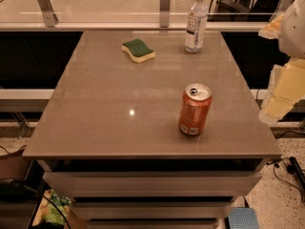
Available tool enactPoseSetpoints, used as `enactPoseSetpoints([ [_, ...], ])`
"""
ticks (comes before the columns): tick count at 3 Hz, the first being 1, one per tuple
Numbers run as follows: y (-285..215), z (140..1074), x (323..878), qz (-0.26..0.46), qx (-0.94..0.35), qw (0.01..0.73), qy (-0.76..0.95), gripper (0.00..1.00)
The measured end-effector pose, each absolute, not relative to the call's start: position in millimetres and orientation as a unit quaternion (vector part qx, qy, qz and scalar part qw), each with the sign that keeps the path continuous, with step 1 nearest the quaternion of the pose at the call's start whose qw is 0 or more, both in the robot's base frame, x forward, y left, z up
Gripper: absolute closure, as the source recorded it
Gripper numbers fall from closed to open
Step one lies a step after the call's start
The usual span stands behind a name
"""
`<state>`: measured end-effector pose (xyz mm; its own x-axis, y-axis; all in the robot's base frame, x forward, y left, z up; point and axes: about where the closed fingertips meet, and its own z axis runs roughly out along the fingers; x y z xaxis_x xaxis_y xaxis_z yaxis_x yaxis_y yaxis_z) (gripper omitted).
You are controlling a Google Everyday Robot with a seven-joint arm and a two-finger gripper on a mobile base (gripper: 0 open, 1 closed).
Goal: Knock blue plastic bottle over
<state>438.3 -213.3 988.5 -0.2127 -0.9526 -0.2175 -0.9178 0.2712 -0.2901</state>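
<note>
Warm dim light (tool brightest, right)

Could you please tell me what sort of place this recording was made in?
Probably an office or lab break area: a counter with drawers beneath, a glass railing behind, and a speckled floor. The gripper hangs beside the counter's right edge.

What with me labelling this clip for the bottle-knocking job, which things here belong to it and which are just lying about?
For the job: blue plastic bottle, upright at the far edge of the table; pincer, beyond the table's right side.
Lying about: orange soda can, upright near the front; sponge, left of the bottle.
</note>
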Motion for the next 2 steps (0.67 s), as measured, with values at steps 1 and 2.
enactPoseSetpoints([
  [1,-213.3,988.5,438.3,-0.049,-0.602,0.178,0.777,0.00],
  [2,-214.7,991.2,441.5,-0.048,-0.591,0.193,0.782,0.00],
])
